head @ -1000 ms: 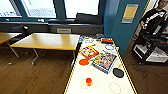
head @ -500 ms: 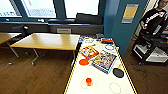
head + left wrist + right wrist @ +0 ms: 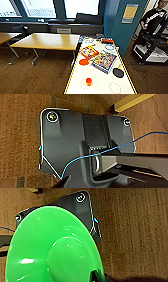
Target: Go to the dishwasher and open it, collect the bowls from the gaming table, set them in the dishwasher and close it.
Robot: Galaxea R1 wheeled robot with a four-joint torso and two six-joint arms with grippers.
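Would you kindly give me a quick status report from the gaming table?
Right pincer carrying the green bowl. Red-orange paddle on the gaming table beside the red game box. Orange cup nearer, black paddle off to the side.

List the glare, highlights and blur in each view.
Head view: windows blown out white, the whole scene soft, white gaming table bright. Left wrist view: evenly lit wooden floor, soft edges. Right wrist view: small white highlights on the glossy green bowl, which looms large and blurred.
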